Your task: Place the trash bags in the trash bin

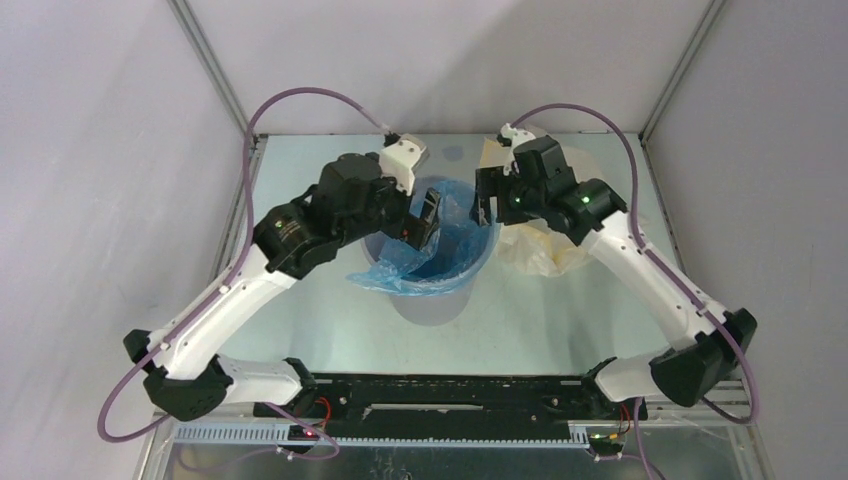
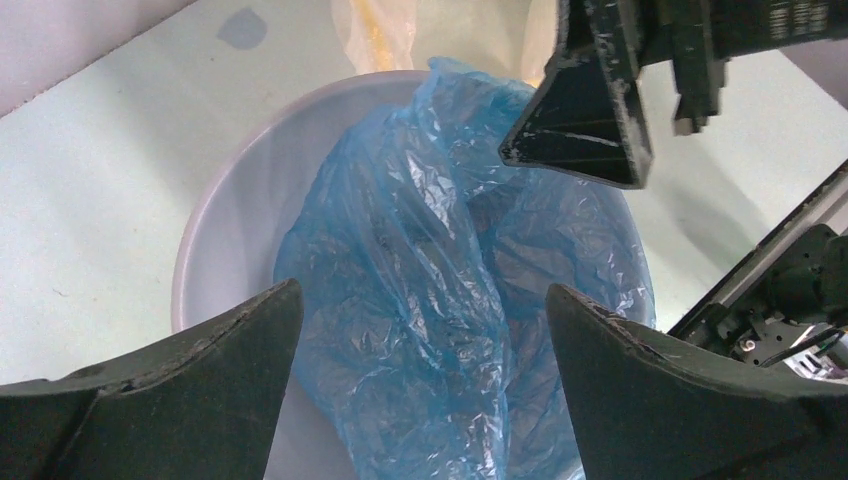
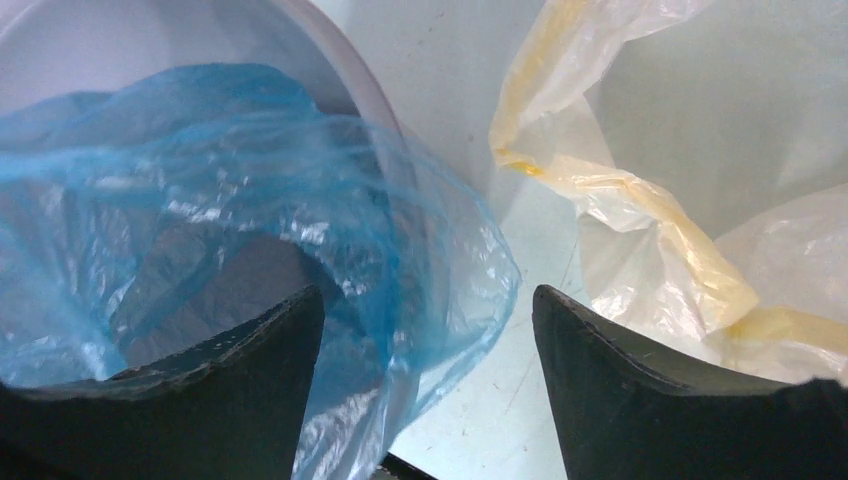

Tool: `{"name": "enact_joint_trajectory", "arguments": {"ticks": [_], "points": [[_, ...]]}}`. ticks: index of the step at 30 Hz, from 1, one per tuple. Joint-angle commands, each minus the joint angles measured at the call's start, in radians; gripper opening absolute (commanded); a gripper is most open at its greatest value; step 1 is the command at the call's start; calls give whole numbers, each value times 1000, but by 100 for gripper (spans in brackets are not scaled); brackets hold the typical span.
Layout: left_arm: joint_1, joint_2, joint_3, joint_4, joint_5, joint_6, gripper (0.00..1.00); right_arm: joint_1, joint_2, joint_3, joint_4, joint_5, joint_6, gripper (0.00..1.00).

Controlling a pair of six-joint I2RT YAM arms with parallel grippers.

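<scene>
Plainly, the jaws of the left gripper (image 2: 420, 300) are spread wide with nothing held, above the trash bin (image 2: 225, 220). The right gripper (image 3: 428, 305) is likewise seen open, its fingers set either side of the bin's rim, nothing pinched. The blue trash bag (image 2: 400, 220) is bunched inside the bin, one edge draped over the rim. A pale yellow bag (image 3: 640, 190) is seen lying just beside the bin.

A pale green table (image 1: 300, 320) is seen, with the bin (image 2: 225, 220) stood near its middle. Just beside the bin, on its right, a yellow bag (image 1: 548, 258) is laid crumpled on the surface. A small grey mark (image 1: 455, 153) is noted by the far edge.
</scene>
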Motion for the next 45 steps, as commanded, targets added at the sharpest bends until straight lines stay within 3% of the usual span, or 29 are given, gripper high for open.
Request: {"name": "enact_joint_trajectory", "arguments": {"ticks": [1,7,13,15,22,26,29,33,38,45], "points": [[-56,34,70,-7,-118,14,100,2,-104,-43,64,22,-35,81],[-109,91,100,-65,-287,-27,96,-4,-160,-86,66,22,-43,81],[-136,141,106,-65,-291,-82,95,-9,-321,-217,161,-26,-34,75],[-137,166,111,-62,-270,-91,91,-12,-367,-252,173,-37,-16,73],[-117,208,125,-55,-301,-104,65,-16,-547,-458,302,-62,94,68],[-86,221,128,-54,-286,-107,40,-26,-611,-561,391,-63,166,65],[-53,213,141,-57,-260,-98,23,-39,-602,-601,429,-74,220,57],[-15,192,174,-64,-188,-63,1,-51,-554,-616,485,-100,270,56],[44,204,222,-90,-54,-20,0,-58,-498,-616,538,-125,293,56],[142,248,281,-121,29,24,0,-70,-429,-616,568,-168,304,54]]}}
